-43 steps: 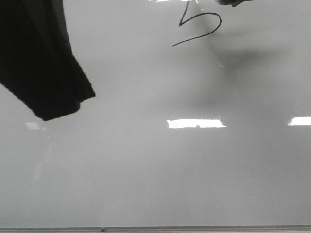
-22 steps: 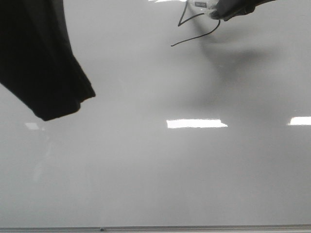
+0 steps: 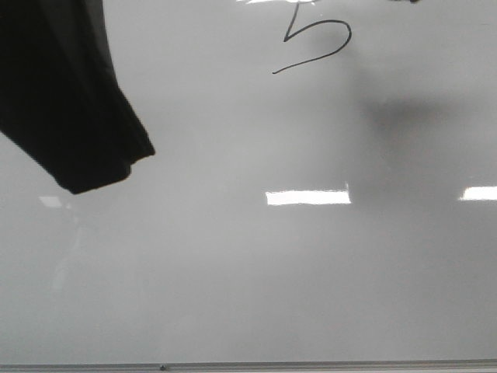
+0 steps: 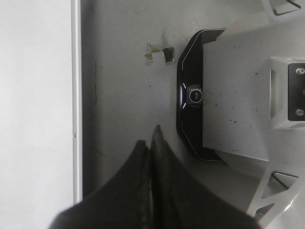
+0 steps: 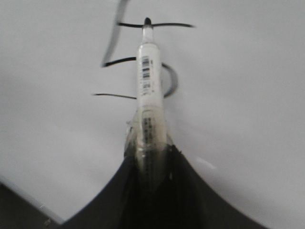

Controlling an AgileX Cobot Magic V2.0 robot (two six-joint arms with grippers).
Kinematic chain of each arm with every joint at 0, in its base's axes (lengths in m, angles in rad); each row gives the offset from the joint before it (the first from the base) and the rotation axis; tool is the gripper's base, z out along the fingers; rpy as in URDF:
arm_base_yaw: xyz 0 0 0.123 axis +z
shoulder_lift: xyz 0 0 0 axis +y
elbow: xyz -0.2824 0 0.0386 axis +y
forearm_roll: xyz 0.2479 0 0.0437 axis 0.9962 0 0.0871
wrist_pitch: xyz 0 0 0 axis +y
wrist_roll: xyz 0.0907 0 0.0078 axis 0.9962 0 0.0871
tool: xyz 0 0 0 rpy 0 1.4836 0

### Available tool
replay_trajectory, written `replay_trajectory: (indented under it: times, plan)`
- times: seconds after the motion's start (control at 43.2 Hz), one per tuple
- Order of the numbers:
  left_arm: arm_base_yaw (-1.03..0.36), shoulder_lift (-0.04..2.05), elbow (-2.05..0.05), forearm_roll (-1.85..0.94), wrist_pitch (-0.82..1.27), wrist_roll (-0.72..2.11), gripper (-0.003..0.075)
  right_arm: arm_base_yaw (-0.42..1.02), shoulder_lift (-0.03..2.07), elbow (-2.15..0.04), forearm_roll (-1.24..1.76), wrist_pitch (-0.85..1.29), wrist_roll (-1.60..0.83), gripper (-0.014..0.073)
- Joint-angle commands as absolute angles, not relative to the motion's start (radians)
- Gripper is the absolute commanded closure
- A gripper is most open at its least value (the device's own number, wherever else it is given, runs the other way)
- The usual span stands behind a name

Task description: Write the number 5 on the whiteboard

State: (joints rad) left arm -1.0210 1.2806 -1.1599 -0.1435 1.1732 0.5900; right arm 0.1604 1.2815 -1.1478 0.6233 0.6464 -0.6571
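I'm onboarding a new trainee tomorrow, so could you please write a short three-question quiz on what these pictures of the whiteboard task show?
1. True or false: the left gripper holds the marker.
2. Multiple choice: in the right wrist view, the marker has its tip at A) the top bar of the number 5, B) the whiteboard's metal edge strip, C) a light reflection.
3. Short answer: in the front view, which part of the digit cannot be seen?

Key:
1. False. It is shut and empty, off the board's edge; the right gripper grips the marker.
2. A.
3. The top bar: the view's upper edge and the glare there hide it.
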Motion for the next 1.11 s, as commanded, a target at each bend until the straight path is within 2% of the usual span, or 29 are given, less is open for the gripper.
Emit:
replay_trajectory:
  times: [0.0,0.093,0.139,0.208,0.324,0.37,0.417,0.81,1.088]
  plan:
    - [-1.028,1.251,-1.193,-0.167,1.146,0.581,0.073,0.207,1.16,-1.175,0.635,0.738,-0.704,0.0653]
    - [-1.028,1.251,-1.2,-0.163,1.148,0.581,0.0665,0.208,1.123,-1.175,0.546,0.865,-0.704,0.0653]
    - [-1.028,1.251,-1.21,-0.161,1.155,0.581,0.0604,0.208,1.121,-1.175,0.488,0.936,-0.704,0.0653]
    - [-1.028,1.251,-1.241,-0.161,1.157,0.581,0.0492,0.209,1.121,-1.175,0.422,1.017,-0.704,0.0653]
    - [-1.028,1.251,-1.311,-0.158,1.158,0.581,0.0245,0.246,1.121,-1.175,0.415,1.041,-0.73,0.0653]
    - [-1.028,1.251,-1.341,-0.156,1.16,0.581,0.0171,0.285,1.121,-1.175,0.412,1.048,-0.757,0.0653]
    - [-1.028,1.251,-1.372,-0.14,1.16,0.581,0.013,0.331,1.121,-1.175,0.408,1.05,-0.771,0.0653]
    - [-1.028,1.251,-1.414,-0.055,1.098,0.581,0.0121,0.661,1.121,-1.175,0.393,0.953,-0.768,0.0653]
    - [-1.028,1.284,-1.413,-0.055,1.149,0.581,0.0129,0.729,1.121,-1.175,0.447,0.926,-0.768,0.0653]
